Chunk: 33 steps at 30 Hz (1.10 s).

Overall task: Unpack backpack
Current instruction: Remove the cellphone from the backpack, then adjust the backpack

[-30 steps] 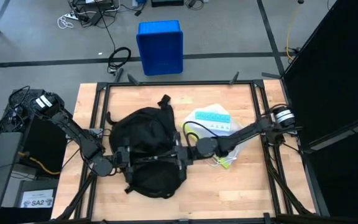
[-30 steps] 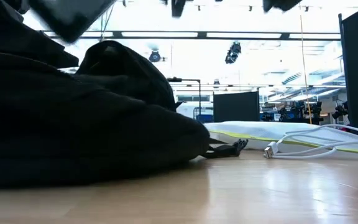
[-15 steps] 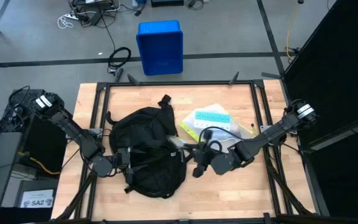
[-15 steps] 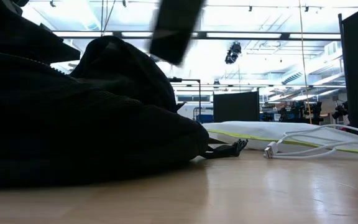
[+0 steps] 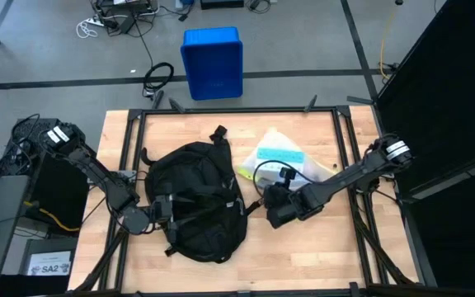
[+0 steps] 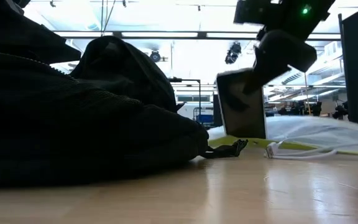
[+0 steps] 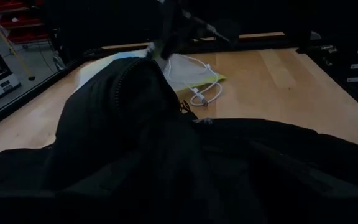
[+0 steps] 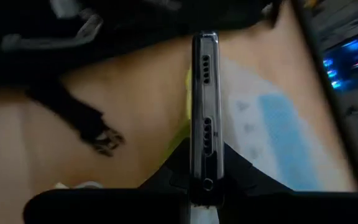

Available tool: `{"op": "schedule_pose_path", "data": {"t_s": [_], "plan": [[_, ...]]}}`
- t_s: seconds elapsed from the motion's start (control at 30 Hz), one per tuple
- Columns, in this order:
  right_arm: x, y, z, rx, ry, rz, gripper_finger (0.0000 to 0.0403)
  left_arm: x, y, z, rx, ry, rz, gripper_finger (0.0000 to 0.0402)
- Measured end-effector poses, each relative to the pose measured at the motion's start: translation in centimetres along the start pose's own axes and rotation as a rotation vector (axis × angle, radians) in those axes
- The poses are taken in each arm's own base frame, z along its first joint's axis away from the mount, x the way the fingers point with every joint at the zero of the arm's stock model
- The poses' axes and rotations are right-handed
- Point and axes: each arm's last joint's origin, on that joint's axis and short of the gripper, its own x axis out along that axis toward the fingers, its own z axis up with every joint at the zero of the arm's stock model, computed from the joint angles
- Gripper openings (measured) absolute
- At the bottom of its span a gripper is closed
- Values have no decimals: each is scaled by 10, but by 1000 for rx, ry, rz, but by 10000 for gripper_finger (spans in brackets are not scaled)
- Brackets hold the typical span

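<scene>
The black backpack (image 5: 192,198) lies on the wooden table, left of the middle, and fills the left of the low view (image 6: 73,124). My left gripper (image 5: 157,217) is at the backpack's left side, buried in black fabric (image 7: 166,155) in its wrist view. My right gripper (image 5: 272,213) hangs just right of the backpack, shut on a thin dark phone (image 6: 241,102) with a silvery edge (image 8: 204,93). My right gripper pinches the phone's two flat faces between its fingers at one end (image 8: 204,177). It comes slanting down from above and from the table's right. The phone hangs below the fingers, nearly upright, its lower end (image 6: 244,134) clear of the table.
A white pouch (image 5: 283,158) with a blue label and yellow-green edge lies right of the backpack, under and behind the phone. A white cable (image 5: 261,175) loops on it. A blue bin (image 5: 213,62) stands on the floor beyond the far edge. Bare wood lies near and right.
My right gripper has drawn out of the backpack toward the table's right edge, bringing the phone with it. It has tipped from level to slanting down and has sunk. The phone now hangs upright over the table beside the pouch. The backpack has stayed put.
</scene>
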Motion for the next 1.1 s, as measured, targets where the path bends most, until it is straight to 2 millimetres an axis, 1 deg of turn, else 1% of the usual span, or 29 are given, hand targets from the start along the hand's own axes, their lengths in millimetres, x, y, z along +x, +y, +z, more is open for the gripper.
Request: {"op": "schedule_pose_path", "data": {"t_s": [0.07, 0.13, 0.27, 0.43, 0.5, 0.57, 0.63, 0.73, 0.83, 0.93, 1.1], "plan": [[3, 4, 1, 12, -2, 17, 34, 0, 0, 0, 0, 0, 0, 234], [4, 7, 1, 13, 1, 59, 68, 0, 0, 0, -5, 0, 0, 234], [-1, 14, 0, -21, -20, 94, 154, 0, 0, 0, -6, 0, 0, 234], [-7, 22, 1, -19, -65, 121, 259, 0, 0, -1, 1, 5, 1, 234], [-9, 25, 3, -11, -92, 132, 289, 0, 0, -1, 1, 5, 2, 234], [-11, 28, 5, -13, -122, 147, 308, 0, 0, -1, 0, 5, 2, 234], [-13, 30, 7, -15, -152, 160, 317, 0, 0, -1, 0, 5, 2, 234], [-14, 32, 12, -10, -198, 180, 314, 0, 0, -1, 0, 5, 2, 234], [-16, 34, 19, 6, -253, 218, 302, 0, 0, -1, 1, 5, 3, 234], [-17, 34, 29, 20, -331, 240, 286, 0, 2, -1, 8, -6, 46, 234], [-16, 26, 54, 68, -503, 245, 252, 0, 3, 0, 9, -21, 109, 234]]}}
